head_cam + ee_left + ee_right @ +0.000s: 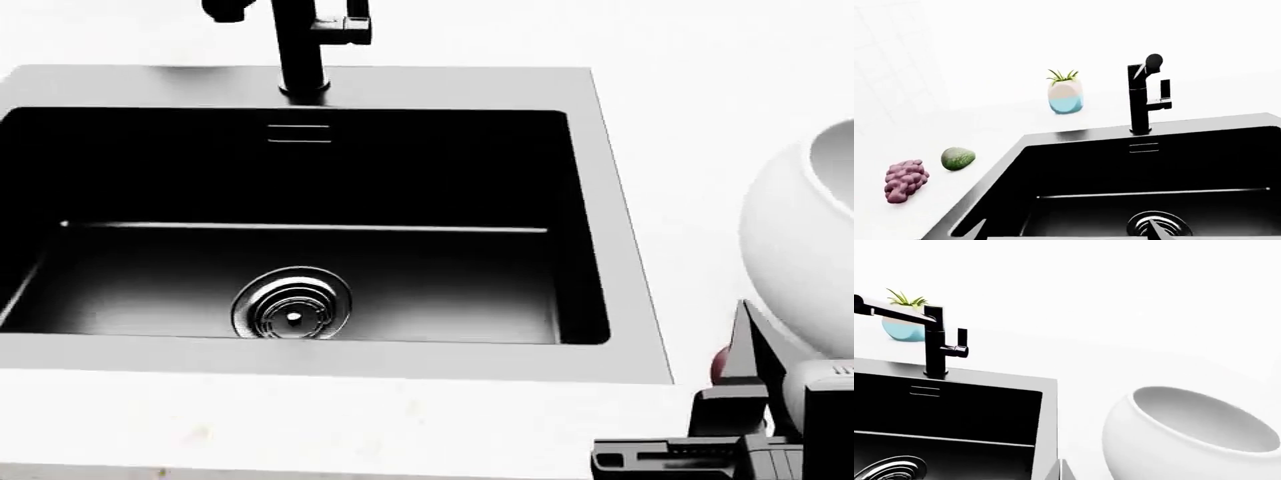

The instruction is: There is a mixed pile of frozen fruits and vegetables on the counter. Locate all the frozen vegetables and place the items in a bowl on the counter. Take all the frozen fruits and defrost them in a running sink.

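On the counter (987,125) left of the sink (307,250), the pink berry cluster (906,180) lies just beside the mottled green vegetable (957,158), the two apart; its long axis tilts toward the basin's corner. Only the left wrist camera sees them, so the left arm looks the nearer for a pick, with the fruit off to the outer side of the basin. The faucet (300,45) stands behind the sink with no water visible. Right of the sink sits the white bowl (1187,435), with the right gripper (747,400) just beside it, something reddish at its finger. The left gripper is open, the right one shut or nearly so.
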You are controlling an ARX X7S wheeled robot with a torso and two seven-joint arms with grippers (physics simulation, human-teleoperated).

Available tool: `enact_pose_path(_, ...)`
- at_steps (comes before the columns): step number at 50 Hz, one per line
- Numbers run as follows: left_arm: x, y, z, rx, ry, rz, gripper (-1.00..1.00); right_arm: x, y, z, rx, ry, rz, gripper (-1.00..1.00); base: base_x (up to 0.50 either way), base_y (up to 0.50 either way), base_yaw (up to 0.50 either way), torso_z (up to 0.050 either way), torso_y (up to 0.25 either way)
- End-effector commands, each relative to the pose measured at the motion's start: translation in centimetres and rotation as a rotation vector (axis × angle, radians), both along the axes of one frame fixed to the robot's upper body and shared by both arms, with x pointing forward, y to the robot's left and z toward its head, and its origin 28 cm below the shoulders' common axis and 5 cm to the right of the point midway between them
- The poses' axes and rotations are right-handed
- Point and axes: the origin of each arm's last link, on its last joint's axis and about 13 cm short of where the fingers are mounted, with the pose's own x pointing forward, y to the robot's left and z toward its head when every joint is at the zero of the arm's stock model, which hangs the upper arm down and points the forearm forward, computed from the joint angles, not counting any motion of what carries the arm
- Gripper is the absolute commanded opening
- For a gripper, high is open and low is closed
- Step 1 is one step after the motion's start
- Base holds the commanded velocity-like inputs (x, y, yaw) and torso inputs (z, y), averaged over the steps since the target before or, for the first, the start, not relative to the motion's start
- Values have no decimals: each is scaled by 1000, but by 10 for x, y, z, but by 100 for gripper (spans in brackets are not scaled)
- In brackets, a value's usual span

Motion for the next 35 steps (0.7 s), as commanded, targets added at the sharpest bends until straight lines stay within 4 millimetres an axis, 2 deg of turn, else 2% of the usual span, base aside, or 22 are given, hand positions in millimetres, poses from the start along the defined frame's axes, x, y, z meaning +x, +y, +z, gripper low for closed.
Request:
enact_pose_path(1, -3, 4, 0, -3, 12, 21, 100, 0, -2, 1, 6, -25, -42, -100, 355, 480, 0, 0, 0)
enact_pose_path(17, -2, 4, -2, 0, 18, 21, 100, 0, 1, -1, 8, -19, -21, -100, 356, 483, 0, 0, 0)
enact_pose_path(18, 5, 0, -2, 3, 19, 19, 100, 1, 2, -1, 11, -18, -18, -100, 359, 484, 0, 0, 0)
enact_pose_path(24, 2, 1, -1, 1, 17, 21, 100, -1, 3, -3, 7, -13, -10, -100, 371, 460, 0, 0, 0)
enact_pose_path(35, 1, 1, -2, 2, 19, 17, 100, 0, 3, -4, -5, -4, 5, -100, 464, 142, 0, 0, 1)
